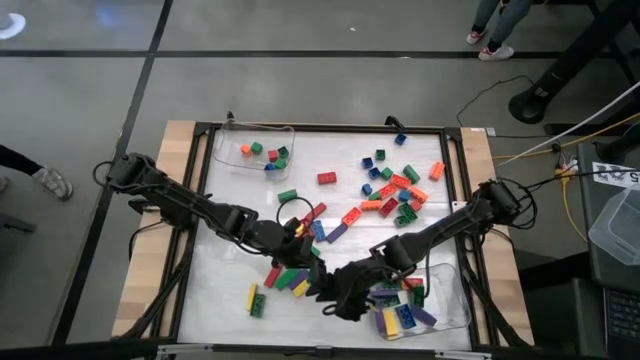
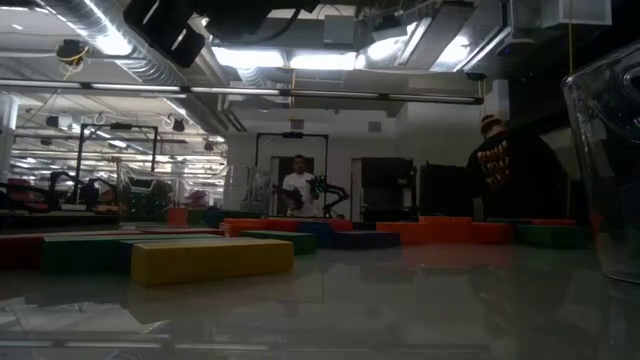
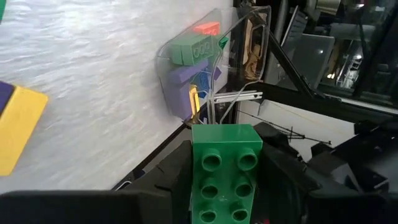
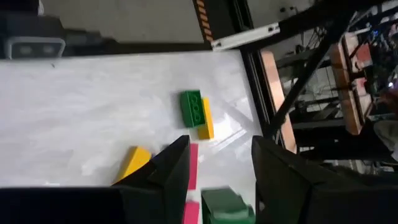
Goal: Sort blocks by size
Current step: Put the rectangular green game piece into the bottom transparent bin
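Note:
Many coloured studded blocks lie on the white table: a loose spread (image 1: 395, 190) at the far right and a cluster (image 1: 285, 278) near the middle front. My left gripper (image 1: 303, 238) stands mid-table, shut on a long green block (image 3: 226, 174). My right gripper (image 1: 330, 297) is open just right of the cluster. In its wrist view a pink block (image 4: 193, 165) shows between its fingers (image 4: 171, 180) and a green block (image 4: 224, 208) below them; I cannot tell whether they touch. A green and yellow pair (image 4: 197, 112) lies beyond. My left gripper pinches the long green block by its two long sides (image 3: 196, 186) between its two fingers. The fingers lie along the block. Its studded top faces the wrist camera, and its free end (image 3: 225, 132) sticks out past the fingertips toward the near right tray.
A clear tray (image 1: 232, 140) at the far left holds a few short blocks. A clear tray (image 1: 455, 310) at the near right holds long blocks; it also shows in the left wrist view (image 3: 214, 59). People stand in the room behind the table (image 2: 297, 185).

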Controlling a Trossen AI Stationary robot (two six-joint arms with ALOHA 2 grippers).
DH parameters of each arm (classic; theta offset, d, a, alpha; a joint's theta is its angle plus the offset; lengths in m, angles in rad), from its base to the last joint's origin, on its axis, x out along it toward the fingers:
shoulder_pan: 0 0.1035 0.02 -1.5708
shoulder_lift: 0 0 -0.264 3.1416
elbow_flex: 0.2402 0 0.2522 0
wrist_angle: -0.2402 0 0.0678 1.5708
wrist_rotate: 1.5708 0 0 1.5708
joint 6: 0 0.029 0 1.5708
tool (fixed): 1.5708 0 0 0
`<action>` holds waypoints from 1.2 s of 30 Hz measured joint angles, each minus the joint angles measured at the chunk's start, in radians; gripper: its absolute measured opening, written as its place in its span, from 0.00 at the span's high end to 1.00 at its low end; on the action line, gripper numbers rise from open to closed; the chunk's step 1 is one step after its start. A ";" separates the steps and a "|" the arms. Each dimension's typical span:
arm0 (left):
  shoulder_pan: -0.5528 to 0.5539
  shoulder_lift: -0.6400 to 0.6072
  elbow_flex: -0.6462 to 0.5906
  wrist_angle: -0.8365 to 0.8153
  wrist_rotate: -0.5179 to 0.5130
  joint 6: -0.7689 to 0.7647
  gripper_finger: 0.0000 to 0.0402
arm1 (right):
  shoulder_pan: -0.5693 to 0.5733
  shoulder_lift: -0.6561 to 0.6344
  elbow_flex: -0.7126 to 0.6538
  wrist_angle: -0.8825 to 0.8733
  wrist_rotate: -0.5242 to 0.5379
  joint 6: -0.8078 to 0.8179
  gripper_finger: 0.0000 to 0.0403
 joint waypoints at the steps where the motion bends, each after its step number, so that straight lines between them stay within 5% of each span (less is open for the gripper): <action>1: 0.000 0.000 0.000 -0.001 0.000 0.000 0.66 | -0.001 0.000 0.000 0.002 0.005 -0.002 0.57; 36: 0.036 0.000 0.000 -0.023 0.000 -0.116 0.65 | 0.015 0.009 0.000 -0.111 0.311 -0.024 0.57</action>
